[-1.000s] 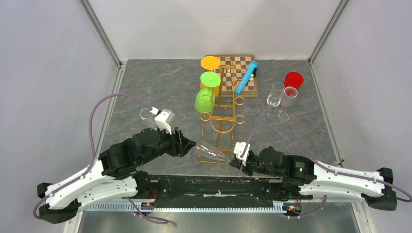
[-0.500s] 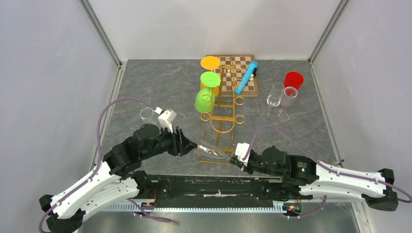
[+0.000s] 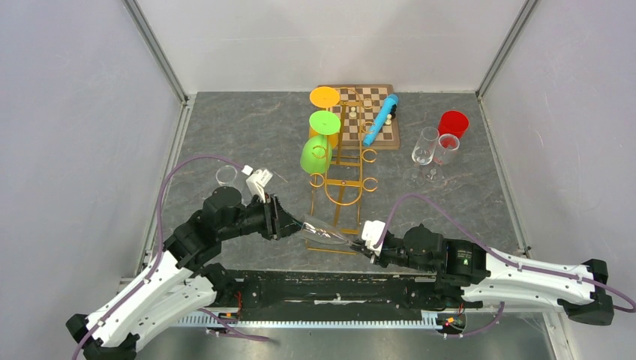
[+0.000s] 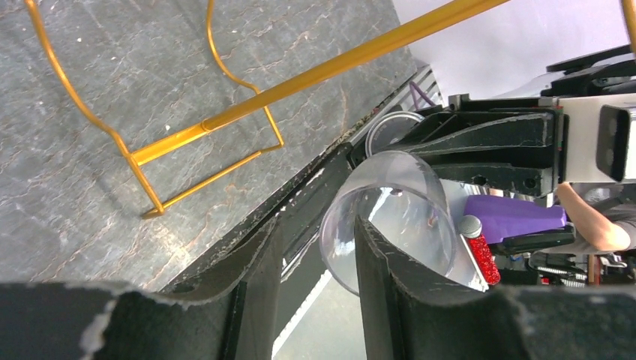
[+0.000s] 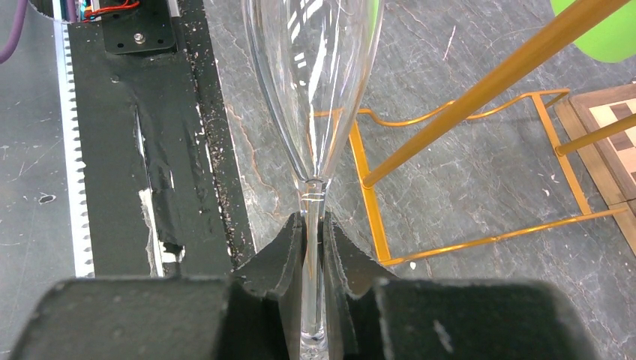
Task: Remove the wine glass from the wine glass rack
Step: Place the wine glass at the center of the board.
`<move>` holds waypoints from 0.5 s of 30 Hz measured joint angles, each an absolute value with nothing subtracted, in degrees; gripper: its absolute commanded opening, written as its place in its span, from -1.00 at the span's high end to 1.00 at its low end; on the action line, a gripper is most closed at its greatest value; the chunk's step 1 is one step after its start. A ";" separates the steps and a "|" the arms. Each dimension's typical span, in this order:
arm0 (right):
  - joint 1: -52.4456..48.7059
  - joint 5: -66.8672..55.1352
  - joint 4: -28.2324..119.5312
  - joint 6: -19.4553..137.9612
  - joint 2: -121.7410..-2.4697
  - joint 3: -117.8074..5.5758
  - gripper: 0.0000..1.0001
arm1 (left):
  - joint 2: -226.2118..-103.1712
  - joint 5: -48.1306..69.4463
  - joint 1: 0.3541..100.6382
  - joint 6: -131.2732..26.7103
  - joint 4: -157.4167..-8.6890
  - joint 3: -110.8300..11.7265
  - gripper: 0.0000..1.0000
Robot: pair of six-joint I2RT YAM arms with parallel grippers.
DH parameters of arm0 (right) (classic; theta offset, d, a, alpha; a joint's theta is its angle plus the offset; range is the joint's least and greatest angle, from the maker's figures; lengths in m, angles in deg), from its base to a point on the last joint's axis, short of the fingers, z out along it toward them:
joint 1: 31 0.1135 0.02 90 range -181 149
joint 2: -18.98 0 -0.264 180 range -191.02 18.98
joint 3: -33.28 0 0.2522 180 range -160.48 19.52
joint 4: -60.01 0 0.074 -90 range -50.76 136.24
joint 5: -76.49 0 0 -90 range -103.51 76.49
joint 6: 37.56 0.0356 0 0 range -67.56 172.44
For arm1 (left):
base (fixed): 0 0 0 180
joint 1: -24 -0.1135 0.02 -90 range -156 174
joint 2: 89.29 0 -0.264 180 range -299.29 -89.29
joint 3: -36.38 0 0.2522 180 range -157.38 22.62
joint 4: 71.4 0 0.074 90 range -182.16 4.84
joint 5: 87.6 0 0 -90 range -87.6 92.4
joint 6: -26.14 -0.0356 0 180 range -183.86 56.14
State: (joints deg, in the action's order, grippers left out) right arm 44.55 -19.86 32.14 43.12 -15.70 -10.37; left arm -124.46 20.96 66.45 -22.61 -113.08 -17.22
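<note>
Right wrist: right pincer (image 5: 313,232) clamps the glass (image 5: 315,75) by its stem beside the rack (image 5: 480,96); left pincer (image 4: 316,225), parted, seemingly straddles its rim.

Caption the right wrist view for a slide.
Right fingers pinch the clear wine glass by its stem, beside the gold wine glass rack.

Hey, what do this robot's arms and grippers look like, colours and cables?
The left arm and right arm match: white shells on the long links, black joints. A purple cable loops along each, and a white camera block sits at each wrist. The left gripper and right gripper have black fingers with rough, worn edges.
</note>
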 measured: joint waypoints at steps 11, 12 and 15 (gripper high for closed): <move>44.55 -19.90 32.49 42.55 -16.49 -10.37 1.00 | -124.53 27.06 64.95 -21.16 -109.82 -16.32 0.38; 44.55 -19.90 32.53 42.48 -16.51 -10.37 1.00 | -124.53 27.22 64.88 -21.14 -109.82 -16.32 0.41; 44.55 -19.92 32.70 42.29 -16.47 -10.37 1.00 | -124.53 28.09 64.66 -21.14 -109.80 -16.32 0.53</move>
